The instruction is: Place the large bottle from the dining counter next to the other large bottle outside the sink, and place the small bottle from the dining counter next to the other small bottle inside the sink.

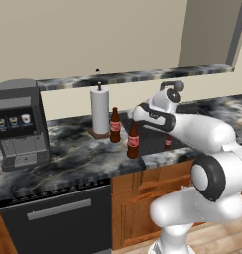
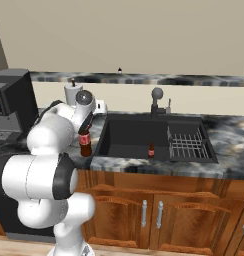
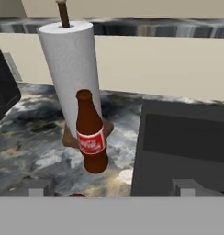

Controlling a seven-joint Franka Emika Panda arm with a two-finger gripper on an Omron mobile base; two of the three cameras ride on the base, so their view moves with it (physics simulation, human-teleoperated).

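The main risk is knocking over the large bottle [image 1: 133, 142]. It stands upright on the tabletop [image 1: 68, 154], close to the left rim of the sink [image 2: 129, 137] and at about 4 o'clock from the other large bottle [image 1: 115, 126], near it but not touching.

In the hand view its cap peeks up at the bottom edge, between the two finger tips. That suggests the gripper [image 3: 113, 188] sits right over the neck. A retreat that goes sideways instead of straight up could catch a finger on the narrow neck. A bottle this tall with so small a foot would tip easily. It could fall toward 10 o'clock into its twin and the paper towel roll [image 1: 99, 110] behind that, or toward 3 o'clock over the rim into the basin, where the other small bottle [image 2: 151, 150] stands on the floor. The forearm also hangs low over the basin's near left corner, so a wide swing could brush the bottles.

The gripper is spread about as wide as it goes and holds nothing. Both finger tips stand well apart in the hand view. I cannot tell whether either one touches the bottle's neck, but nothing is clamped between them.
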